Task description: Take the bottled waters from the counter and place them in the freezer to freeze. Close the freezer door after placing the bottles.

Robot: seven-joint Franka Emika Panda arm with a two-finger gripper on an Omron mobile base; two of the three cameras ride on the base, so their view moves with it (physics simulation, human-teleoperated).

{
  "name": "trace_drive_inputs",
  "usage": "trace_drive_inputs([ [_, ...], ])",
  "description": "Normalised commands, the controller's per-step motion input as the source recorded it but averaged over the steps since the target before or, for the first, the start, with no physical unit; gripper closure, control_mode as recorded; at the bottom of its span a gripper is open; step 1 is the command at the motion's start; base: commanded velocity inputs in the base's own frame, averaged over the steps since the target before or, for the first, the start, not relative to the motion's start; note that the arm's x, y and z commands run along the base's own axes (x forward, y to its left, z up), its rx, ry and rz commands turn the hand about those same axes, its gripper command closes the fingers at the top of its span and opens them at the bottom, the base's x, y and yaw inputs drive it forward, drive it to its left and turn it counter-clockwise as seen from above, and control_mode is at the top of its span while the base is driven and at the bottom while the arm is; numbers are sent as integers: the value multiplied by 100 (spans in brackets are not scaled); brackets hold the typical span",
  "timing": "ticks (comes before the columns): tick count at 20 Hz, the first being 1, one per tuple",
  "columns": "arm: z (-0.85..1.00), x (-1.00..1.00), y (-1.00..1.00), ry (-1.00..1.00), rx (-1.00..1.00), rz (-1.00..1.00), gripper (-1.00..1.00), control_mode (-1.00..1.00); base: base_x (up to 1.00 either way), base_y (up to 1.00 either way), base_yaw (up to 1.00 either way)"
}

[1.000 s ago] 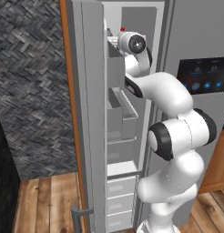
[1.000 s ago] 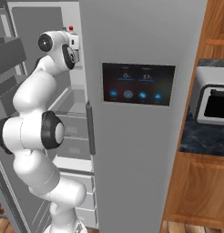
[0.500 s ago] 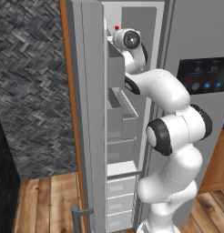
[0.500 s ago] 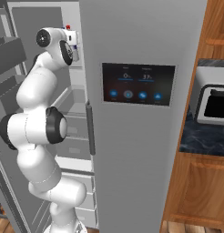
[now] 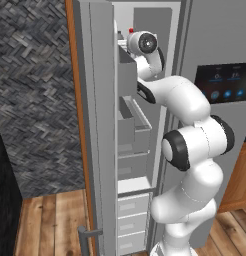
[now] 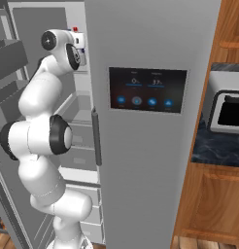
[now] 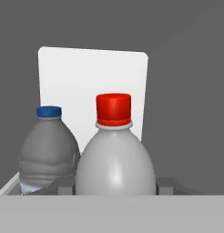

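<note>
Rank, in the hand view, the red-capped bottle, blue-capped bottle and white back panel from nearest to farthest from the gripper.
1. Red-capped bottle: front and centre, right at the gripper.
2. Blue-capped bottle: to its left, partly behind it.
3. White panel: behind both bottles.

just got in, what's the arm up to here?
The white arm is reaching high into the open tall grey freezer, its gripper shut on a white bottle with a red cap. In the hand view a second greyish bottle with a blue cap stands right beside it, in front of a white back panel. The grey freezer door stands wide open, not yet closed.
</note>
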Motion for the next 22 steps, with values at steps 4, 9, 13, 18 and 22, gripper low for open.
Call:
trace_drive_inputs([
  [4, -10, 0, -22, 0, 0, 0, 100, -100, 0, 0, 0],
  [9, -39, 0, -14, 0, 0, 0, 100, -100, 0, 0, 0],
  [13, -57, 0, -13, 0, 1, 0, 100, -100, 0, 0, 0],
  [18, -30, 0, -7, 0, 0, 0, -100, -100, 0, 0, 0],
  [22, 0, 0, 0, 0, 1, 0, -100, -100, 0, 0, 0],
])
